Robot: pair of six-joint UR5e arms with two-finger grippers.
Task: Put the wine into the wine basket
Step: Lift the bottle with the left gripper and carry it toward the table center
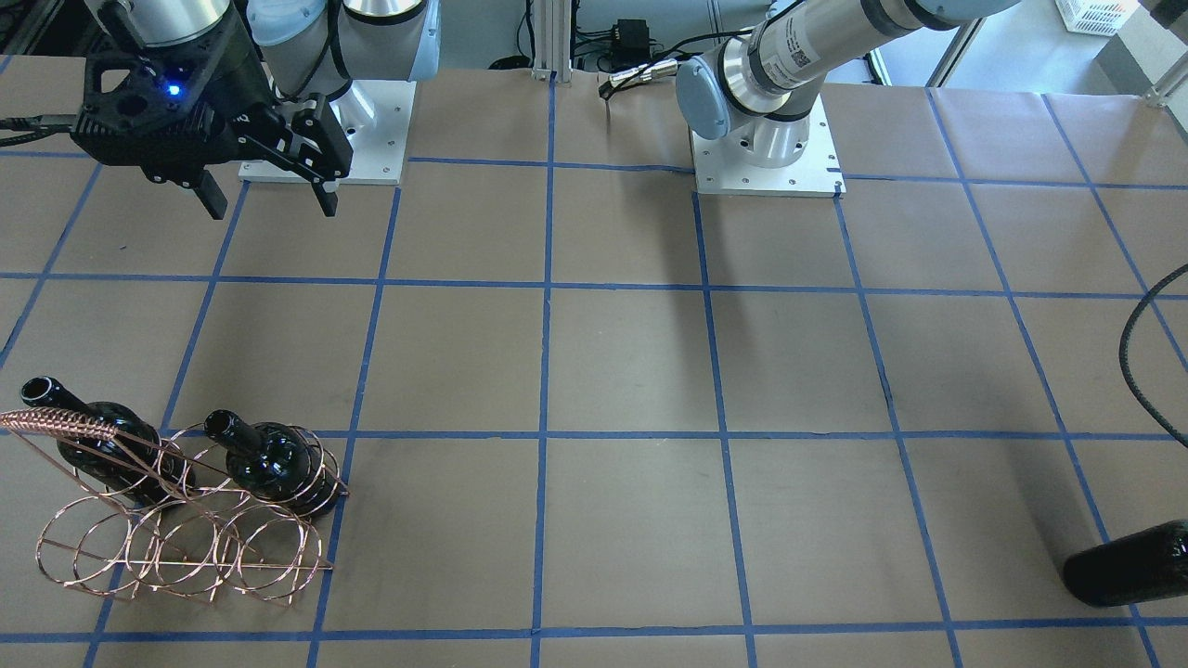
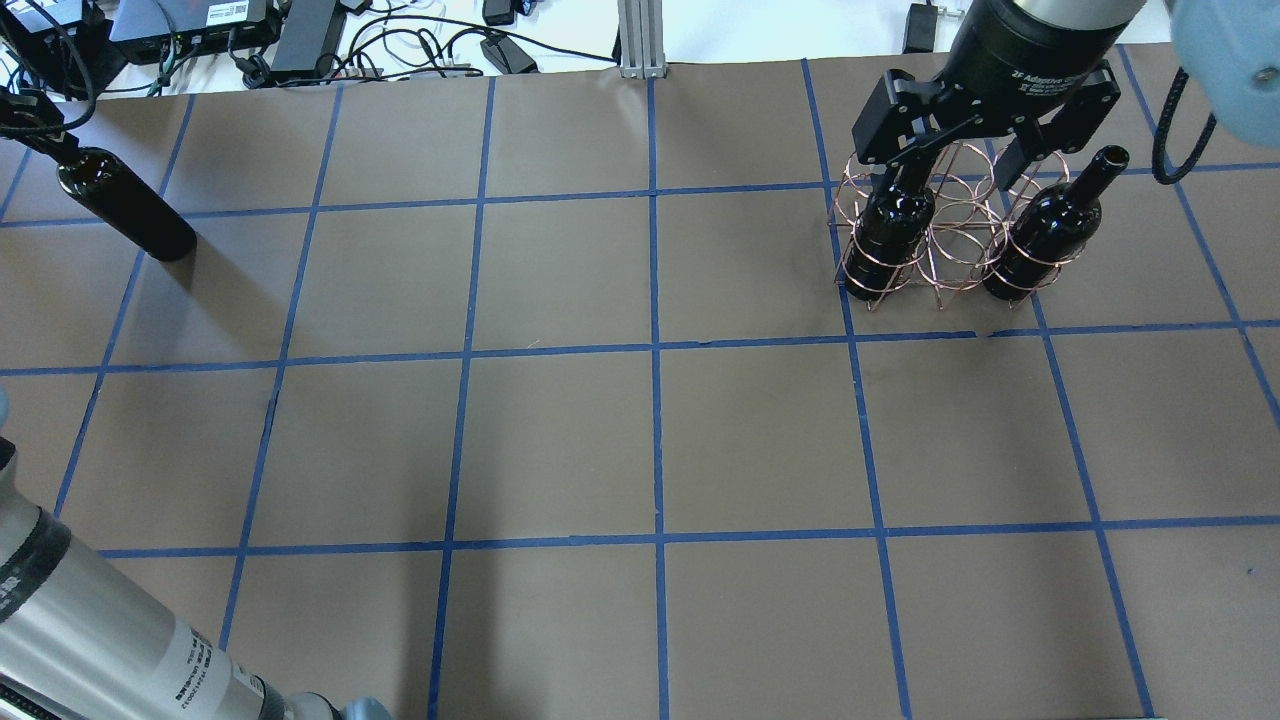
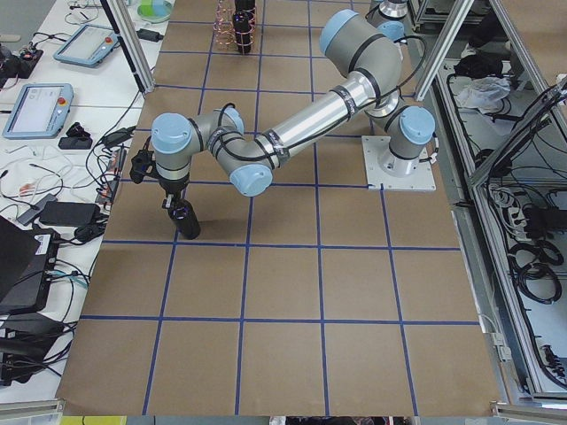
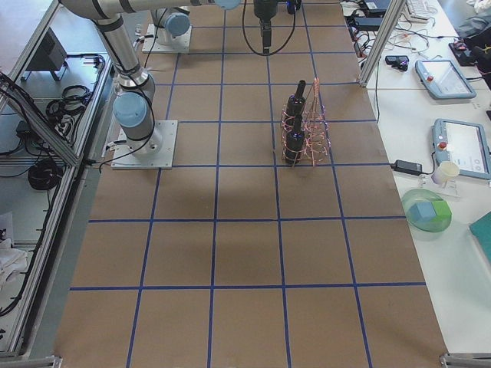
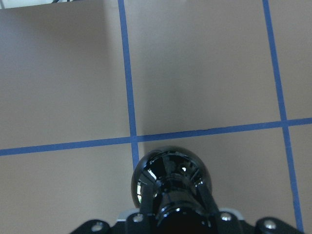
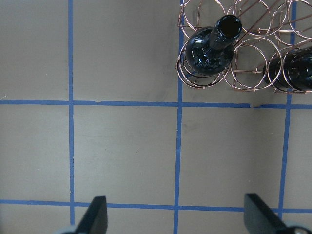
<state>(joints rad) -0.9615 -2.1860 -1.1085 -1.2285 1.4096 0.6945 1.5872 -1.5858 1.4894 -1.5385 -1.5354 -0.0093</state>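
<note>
Below the left tool (image 3: 171,195), closed on its neck, is the wine (image 2: 125,205); the right tool (image 1: 271,199) hangs open, basket (image 1: 186,547) below, ahead.

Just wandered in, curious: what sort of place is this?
Probably a robotics lab. A left arm and a right arm are bolted to a table gridded with blue tape, the left claw grips a wine bottle, and control tablets and cables crowd the side benches.
</note>
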